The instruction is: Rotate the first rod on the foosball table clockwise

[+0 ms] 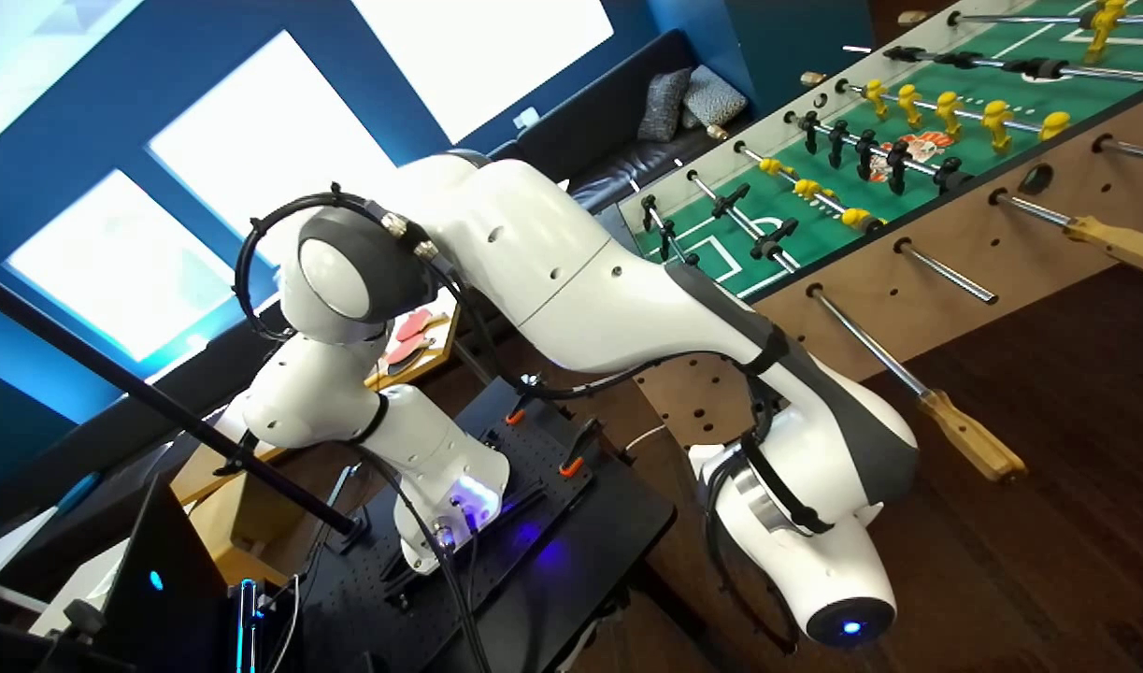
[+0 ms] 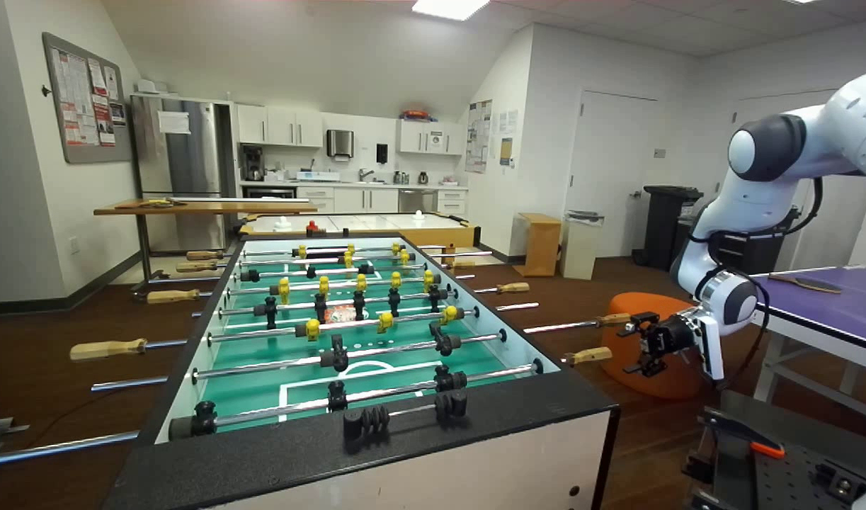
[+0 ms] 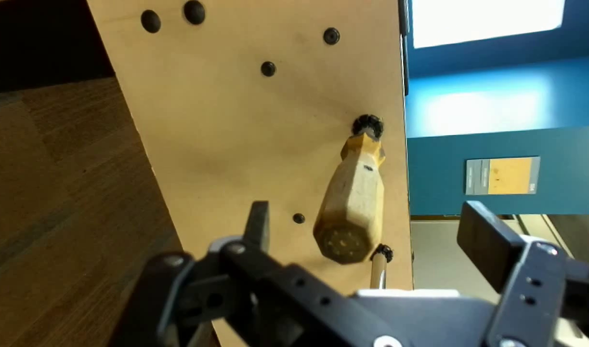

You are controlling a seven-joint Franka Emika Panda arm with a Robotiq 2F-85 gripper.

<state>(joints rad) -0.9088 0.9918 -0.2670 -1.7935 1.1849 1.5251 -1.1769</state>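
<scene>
Gripper point(image 3: 373, 232) is spread, nothing held; 1st-rod handle point(image 3: 354, 207), on foosball table point(image 3: 236, 135), is located just ahead, slightly off-ctr. Approach should be made coaxial w/ handle, grip tightened, then CW twist applied.

Wrist view: handle point(image 3: 354, 207) toward four o'clock masks most of its rod point(image 3: 370, 132); gripper point(image 3: 369, 217) cropped at six, blurred toward eight; wall placard point(image 3: 511, 176) at three, markings too small to read. In an exterior view, foosball table point(image 1: 1029, 262) cut off at two; part of its near end hidden from me behind the robot arm point(image 1: 571, 280), which covers the gripper. In an exterior view, robot arm cropped just above three; sheets point(image 2: 75, 92) at ten, print illegible.
</scene>
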